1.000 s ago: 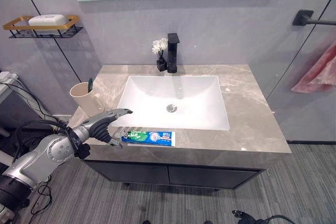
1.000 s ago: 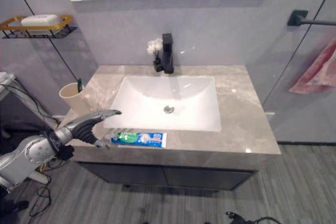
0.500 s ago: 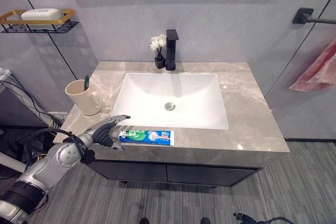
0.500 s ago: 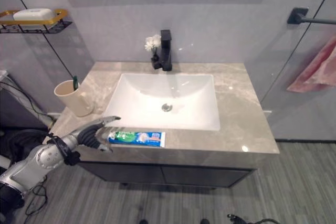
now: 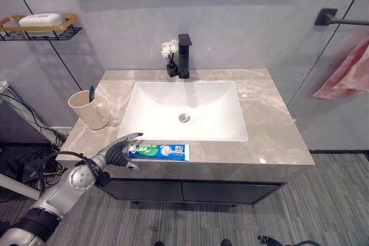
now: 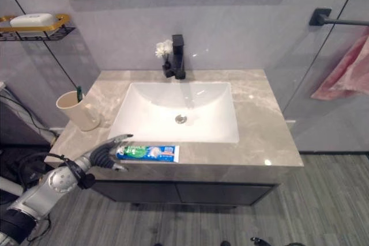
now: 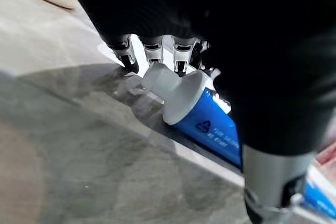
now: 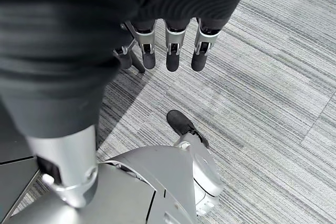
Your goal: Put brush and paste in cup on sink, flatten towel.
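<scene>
Head views: the left hand [image 5: 118, 152] has dropped from above the counter [image 5: 271, 125] to its front edge since a second ago, fingers straight at the paste [image 5: 158, 151], with the cup [image 5: 89, 109] holding the brush [image 5: 91, 92] at 10 o'clock. Left wrist view: relaxed fingertips [image 7: 128, 59] seem to touch the paste's cap, no grasp. Right wrist view: the right hand [image 8: 168, 51] hangs over floor [image 8: 273, 87], fingers straight.
</scene>
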`<state>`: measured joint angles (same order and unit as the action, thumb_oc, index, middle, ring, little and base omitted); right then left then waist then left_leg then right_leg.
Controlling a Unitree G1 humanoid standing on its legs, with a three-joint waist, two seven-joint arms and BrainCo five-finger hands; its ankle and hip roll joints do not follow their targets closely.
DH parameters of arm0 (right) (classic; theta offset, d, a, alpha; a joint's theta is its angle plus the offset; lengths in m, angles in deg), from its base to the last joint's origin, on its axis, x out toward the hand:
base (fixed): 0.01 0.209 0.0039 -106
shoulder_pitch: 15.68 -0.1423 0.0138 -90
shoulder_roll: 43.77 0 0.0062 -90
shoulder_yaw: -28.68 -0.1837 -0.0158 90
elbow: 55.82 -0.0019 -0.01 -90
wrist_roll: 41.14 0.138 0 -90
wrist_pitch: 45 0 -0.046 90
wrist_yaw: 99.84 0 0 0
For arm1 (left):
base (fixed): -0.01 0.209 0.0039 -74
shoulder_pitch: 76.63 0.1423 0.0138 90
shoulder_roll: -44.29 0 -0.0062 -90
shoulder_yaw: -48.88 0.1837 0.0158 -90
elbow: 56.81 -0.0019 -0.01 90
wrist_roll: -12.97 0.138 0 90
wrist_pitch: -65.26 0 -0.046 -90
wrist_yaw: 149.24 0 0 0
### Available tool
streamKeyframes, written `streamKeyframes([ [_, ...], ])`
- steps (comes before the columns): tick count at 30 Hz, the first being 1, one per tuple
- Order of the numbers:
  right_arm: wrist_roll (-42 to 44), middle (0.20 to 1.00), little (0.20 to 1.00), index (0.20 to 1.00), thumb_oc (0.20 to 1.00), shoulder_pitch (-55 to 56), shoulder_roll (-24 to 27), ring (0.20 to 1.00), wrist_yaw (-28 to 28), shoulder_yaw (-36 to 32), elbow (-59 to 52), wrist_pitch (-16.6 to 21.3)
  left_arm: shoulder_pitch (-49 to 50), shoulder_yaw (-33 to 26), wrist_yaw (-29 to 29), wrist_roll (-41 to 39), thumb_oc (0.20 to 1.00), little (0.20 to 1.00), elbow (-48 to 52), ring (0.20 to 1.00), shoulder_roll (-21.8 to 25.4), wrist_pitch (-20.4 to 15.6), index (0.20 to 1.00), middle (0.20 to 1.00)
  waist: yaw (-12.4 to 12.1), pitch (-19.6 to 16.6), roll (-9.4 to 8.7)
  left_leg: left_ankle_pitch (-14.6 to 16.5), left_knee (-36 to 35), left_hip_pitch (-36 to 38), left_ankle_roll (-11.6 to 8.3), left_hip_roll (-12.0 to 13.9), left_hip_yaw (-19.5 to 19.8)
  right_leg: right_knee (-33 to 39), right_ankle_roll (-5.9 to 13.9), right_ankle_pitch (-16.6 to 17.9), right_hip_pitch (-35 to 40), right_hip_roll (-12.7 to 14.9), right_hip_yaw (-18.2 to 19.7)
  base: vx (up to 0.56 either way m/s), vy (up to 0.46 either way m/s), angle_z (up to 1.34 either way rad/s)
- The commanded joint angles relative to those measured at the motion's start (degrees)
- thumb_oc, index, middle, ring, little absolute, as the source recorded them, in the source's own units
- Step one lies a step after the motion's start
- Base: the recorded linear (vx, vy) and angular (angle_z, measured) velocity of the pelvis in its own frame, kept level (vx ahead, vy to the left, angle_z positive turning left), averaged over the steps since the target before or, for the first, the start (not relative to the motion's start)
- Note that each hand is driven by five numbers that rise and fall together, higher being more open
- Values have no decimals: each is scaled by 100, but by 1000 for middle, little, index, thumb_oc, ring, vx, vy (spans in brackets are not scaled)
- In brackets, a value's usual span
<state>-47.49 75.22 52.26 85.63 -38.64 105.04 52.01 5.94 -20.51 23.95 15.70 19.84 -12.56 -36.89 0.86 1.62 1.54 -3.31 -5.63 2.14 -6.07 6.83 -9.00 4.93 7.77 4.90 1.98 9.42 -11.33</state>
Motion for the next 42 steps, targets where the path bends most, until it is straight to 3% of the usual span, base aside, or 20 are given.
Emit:
streamKeyframes([
  [1,118,1000,1000,1000,1000,-286,-78,1000,42,44,228,-5,-175,-257,87,-172,1000,1000,-159,1000,96,-56,1000,1000,-12,14,-215,-266,63,-154,-218,434,-146,-207,357,325,-72,405,183,11,8,-3],
  [8,100,1000,1000,1000,1000,-313,-96,1000,58,58,245,-18,-160,-189,43,-70,1000,1000,-244,1000,26,-27,1000,1000,-13,23,-230,-251,63,-133,-206,426,-157,-227,355,331,-87,405,195,12,3,-7],
  [9,100,1000,1000,1000,1000,-313,-96,1000,58,57,245,-18,-162,-187,44,-69,944,944,-247,944,26,-28,944,944,-14,23,-231,-251,63,-133,-206,425,-157,-228,356,330,-87,406,196,11,3,-5],
  [10,100,1000,1000,1000,1000,-316,-99,1000,59,50,252,-23,-168,-154,29,-16,881,881,-246,881,40,-32,881,881,-17,25,-233,-247,63,-131,-205,423,-156,-226,355,327,-87,405,198,0,0,0],
  [11,100,1000,1000,1000,1000,-318,-97,1000,59,51,236,-21,-179,-126,24,73,655,655,-234,655,73,-39,655,655,-20,31,-237,-246,63,-132,-204,425,-156,-229,355,327,-89,404,198,0,0,0],
  [12,98,1000,1000,1000,1000,-324,-95,1000,58,54,233,-22,-196,-100,23,146,479,479,-231,479,105,-50,479,479,-20,34,-239,-244,63,-132,-205,427,-154,-228,356,326,-90,403,199,0,0,0],
  [14,103,1000,1000,1000,1000,-341,-93,1000,54,55,236,-27,-236,-8,5,353,216,216,-189,216,181,-62,216,216,-23,35,-244,-237,63,-132,-204,429,-149,-231,357,322,-96,405,199,0,0,0],
  [20,125,1000,1000,1000,1000,-388,-86,1000,41,17,280,-40,-399,418,-301,963,200,200,145,200,657,-196,200,200,-32,48,-240,-211,63,-109,-203,435,-179,-240,363,304,-100,401,221,0,0,0],
  [32,256,1000,1000,1000,1000,-221,-93,1000,6,-539,1073,-249,-289,439,-394,1129,200,200,478,200,835,-283,200,200,-59,17,-247,-173,63,-24,-208,449,-182,-240,374,260,-17,399,187,0,0,0],
  [37,793,1000,1000,1000,1000,-64,14,1000,-25,-1096,1267,-283,-274,306,-270,1178,200,200,514,200,813,-316,200,200,-25,-55,-214,-152,63,33,-210,444,-182,-225,368,234,56,398,174,0,0,0],
  [42,1922,1000,1000,1000,1000,38,81,1000,-99,-1874,1408,-243,-244,-259,487,1603,200,200,463,200,528,-345,200,200,12,-167,-253,-118,63,100,-216,452,-184,-191,361,205,133,383,180,0,0,0],
])
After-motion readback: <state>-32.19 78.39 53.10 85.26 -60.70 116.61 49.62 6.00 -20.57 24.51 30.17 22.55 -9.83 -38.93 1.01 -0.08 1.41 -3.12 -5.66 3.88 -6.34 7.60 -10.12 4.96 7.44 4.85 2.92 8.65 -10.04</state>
